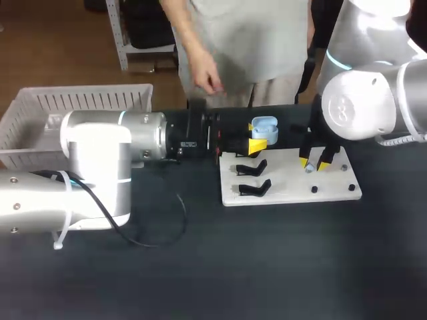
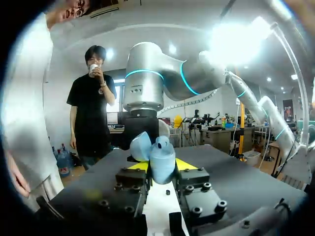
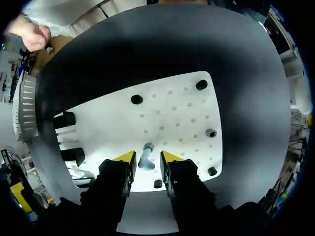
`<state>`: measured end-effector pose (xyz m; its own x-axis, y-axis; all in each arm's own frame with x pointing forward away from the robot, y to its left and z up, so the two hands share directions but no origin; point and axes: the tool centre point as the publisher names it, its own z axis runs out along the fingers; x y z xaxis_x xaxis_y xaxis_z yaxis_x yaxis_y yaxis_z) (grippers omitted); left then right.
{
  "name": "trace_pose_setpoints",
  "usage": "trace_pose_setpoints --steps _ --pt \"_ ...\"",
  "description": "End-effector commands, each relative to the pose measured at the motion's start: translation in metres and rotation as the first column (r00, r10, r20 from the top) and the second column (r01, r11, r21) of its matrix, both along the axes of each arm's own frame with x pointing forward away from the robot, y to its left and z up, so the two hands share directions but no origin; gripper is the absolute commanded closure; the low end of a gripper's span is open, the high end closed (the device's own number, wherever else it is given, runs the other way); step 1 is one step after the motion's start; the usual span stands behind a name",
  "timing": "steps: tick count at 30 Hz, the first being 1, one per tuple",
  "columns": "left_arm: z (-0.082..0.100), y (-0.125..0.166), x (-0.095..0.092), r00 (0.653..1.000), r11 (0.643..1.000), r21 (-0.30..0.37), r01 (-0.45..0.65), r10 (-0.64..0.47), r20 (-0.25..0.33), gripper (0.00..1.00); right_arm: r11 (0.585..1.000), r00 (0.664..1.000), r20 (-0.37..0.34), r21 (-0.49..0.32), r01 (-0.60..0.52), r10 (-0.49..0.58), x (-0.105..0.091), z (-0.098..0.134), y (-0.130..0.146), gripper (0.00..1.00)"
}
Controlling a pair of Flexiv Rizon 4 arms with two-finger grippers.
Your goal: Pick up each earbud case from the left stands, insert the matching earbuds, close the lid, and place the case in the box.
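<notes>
Earbud case (image 2: 158, 158), light blue w/ lid up, is clamped in my left gripper (image 1: 257, 137) and held in the air over the back edge of the white board (image 1: 293, 192). Main risk, imo: my right gripper (image 3: 147, 156) straddles the small earbud (image 3: 145, 160) w/ fingers apart, a gap on each side. If it closes off-centre, the bud prob tips or squirts out across the board. The case could also twist in the left grip during insertion. Left arm lies low and level across the table; right arm comes down steeply, fingers pointing at the board. White box (image 1: 87, 90) sits back left, well apart
</notes>
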<state>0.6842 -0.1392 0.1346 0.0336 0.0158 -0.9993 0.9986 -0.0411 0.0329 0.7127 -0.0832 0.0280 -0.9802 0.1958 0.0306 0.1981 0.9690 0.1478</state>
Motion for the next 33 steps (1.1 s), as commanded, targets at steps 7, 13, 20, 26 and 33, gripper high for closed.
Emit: trace_pose_setpoints --steps 7,13,20,26,33 --pt "-0.001 0.0 0.0 1.0 1.0 -0.003 -0.003 0.003 0.003 1.0 1.0 1.0 -0.008 0.001 -0.001 0.001 -0.004 0.001 -0.001 0.71" --pt "-0.001 0.0 0.0 1.0 1.0 -0.003 -0.003 0.003 0.003 1.0 1.0 1.0 -0.011 0.0 -0.005 0.005 -0.004 0.0 0.001 0.74" --pt "-0.001 0.0 0.0 1.0 1.0 -0.003 -0.003 0.003 0.003 1.0 1.0 1.0 -0.016 -0.005 -0.006 0.006 -0.005 -0.002 0.003 0.88" --pt "-0.001 0.0 0.0 1.0 1.0 -0.003 -0.003 0.003 0.003 1.0 1.0 1.0 -0.008 -0.004 -0.002 0.002 -0.006 0.002 0.003 1.0" --pt "-0.001 0.0 0.0 1.0 1.0 -0.003 -0.003 0.003 0.003 1.0 1.0 1.0 0.009 0.008 -0.007 0.007 -0.011 0.018 0.002 1.0"
